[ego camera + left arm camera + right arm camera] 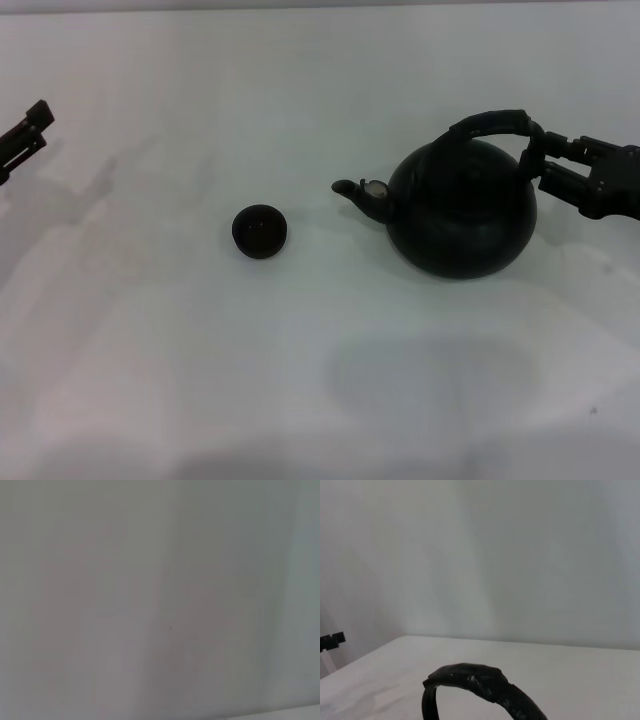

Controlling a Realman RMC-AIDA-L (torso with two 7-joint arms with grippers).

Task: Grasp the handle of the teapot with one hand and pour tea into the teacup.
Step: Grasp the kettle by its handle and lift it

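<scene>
- Teapot (pixel 462 215) sits on the table (pixel 300 380), spout toward the cup (pixel 260 231); contents of both unseen.
- Right gripper (pixel 537 150) is closing on the handle (pixel 490 124).
- Left gripper (pixel 25 140) parked at the far left, fingers unclear.

Teapot (pixel 462 208) on white tabletop (pixel 320 400), spout toward teacup (pixel 260 231); right end effector (pixel 535 155) at handle (pixel 490 124); left end effector (pixel 30 125) well apart.

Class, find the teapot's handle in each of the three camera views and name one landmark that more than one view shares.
Head view: the handle arches over the teapot at the right, with the right gripper at its right end.
Left wrist view: not in it, only a blank pale surface.
Right wrist view: the handle curves along the bottom edge.
Shared landmark: the left gripper, far across the white table.
</scene>
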